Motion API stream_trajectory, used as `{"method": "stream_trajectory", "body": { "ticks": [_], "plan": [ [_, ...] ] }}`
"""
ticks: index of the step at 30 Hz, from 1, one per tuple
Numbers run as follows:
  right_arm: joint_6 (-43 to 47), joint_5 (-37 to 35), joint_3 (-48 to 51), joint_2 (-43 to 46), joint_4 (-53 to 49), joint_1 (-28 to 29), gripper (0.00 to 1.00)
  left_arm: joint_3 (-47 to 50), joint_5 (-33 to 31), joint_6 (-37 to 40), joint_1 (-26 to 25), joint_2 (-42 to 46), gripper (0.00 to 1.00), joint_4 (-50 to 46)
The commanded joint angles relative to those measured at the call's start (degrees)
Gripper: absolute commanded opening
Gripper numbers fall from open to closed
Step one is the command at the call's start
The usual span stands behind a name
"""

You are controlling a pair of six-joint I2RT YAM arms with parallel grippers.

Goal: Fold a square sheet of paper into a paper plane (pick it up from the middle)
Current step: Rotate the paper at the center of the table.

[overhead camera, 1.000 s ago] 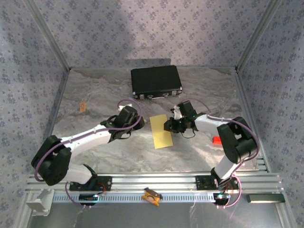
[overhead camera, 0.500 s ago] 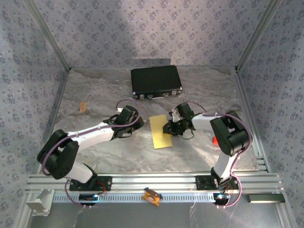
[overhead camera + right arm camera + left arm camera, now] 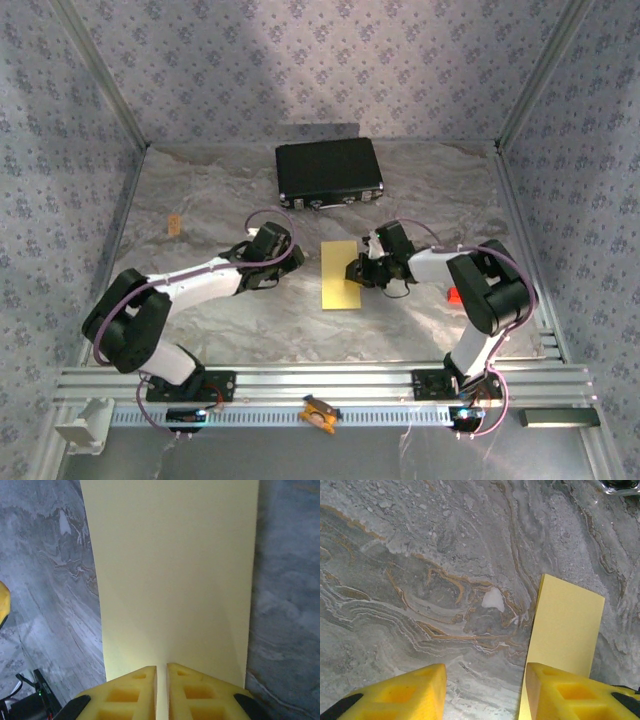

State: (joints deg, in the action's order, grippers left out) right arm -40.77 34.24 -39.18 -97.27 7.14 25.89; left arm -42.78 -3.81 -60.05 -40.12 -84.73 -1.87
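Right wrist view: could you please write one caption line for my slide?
Right gripper, fingers nearly closed, at the middle of the yellow paper sheet, grey marbled table on both sides.

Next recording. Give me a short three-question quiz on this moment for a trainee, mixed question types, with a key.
1. True or false: the black rectangular case lies between the left gripper and the right gripper.
2. Whose jaws stand wide apart with nothing between them? A) left gripper B) right gripper C) both
3. What outline does the thin yellow sheet of paper show on the grey marbled table?
Key: 1. False; the case sits at the far side, beyond both. 2. A; the right gripper's fingers are closed at the paper's middle. 3. A narrow rectangle, not a square.
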Motion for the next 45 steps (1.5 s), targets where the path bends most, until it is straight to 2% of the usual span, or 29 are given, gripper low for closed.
{"method": "stream_trajectory", "body": {
  "ticks": [1, 17, 28, 45],
  "plan": [
    [-3.1, -4.5, 3.3, 0.1, -1.9, -0.2, 0.16, 0.7, 1.6, 1.1, 0.2, 1.9, 0.45, 1.3],
    [0.1, -2.8, 0.9, 5.1, -5.9, -1.1, 0.19, 1.3, 5.4, 5.1, 0.2, 3.5, 0.46, 3.0],
    [2.2, -0.8, 1.1, 7.3, -8.5, -3.7, 0.18, -0.5, 13.1, 6.7, 0.1, -1.2, 0.48, 7.0],
    [2.8, 3.2, 0.3, 7.4, -8.5, -4.9, 0.15, -1.9, 21.8, 3.2, -0.1, -8.2, 0.48, 12.9]
  ]
}}
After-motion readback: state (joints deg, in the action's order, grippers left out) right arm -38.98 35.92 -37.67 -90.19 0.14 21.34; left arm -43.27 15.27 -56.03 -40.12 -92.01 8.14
